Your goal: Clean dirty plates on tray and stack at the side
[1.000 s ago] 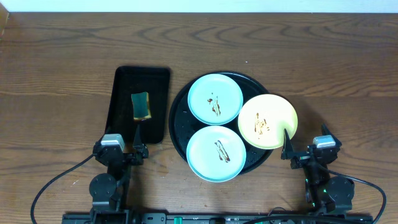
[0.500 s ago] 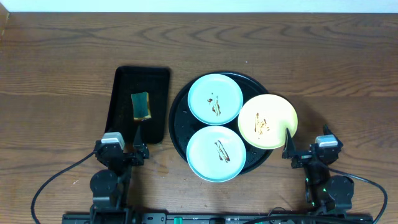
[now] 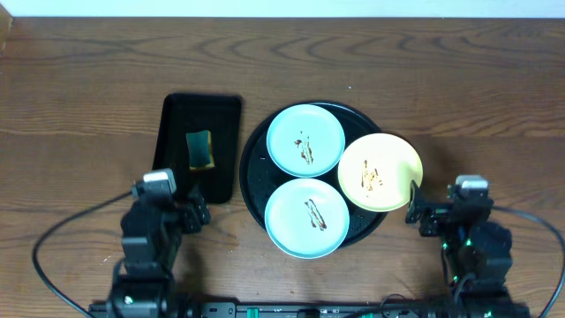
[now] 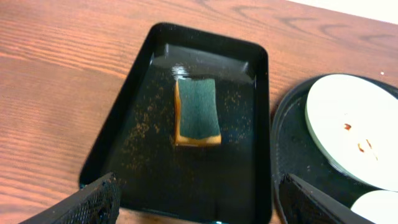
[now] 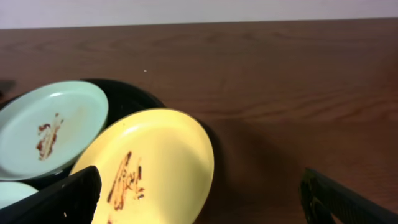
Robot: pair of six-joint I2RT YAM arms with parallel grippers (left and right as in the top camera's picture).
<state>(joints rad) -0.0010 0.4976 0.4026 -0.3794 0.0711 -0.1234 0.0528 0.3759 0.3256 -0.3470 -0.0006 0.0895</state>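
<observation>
Judged yellow plate [image 5: 166, 157] stiff, light, slick; best pinched at rim just ahead of spread right fingers [image 5: 62, 202].

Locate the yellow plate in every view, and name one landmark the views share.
Overhead: the yellow plate lies right of centre, overhanging the right rim of the round black tray.
Left wrist: not in it.
Right wrist: yellow plate at lower centre-left.
Shared landmark: the far mint-blue plate, which is at the right edge in the left wrist view and at the left in the right wrist view.
</observation>
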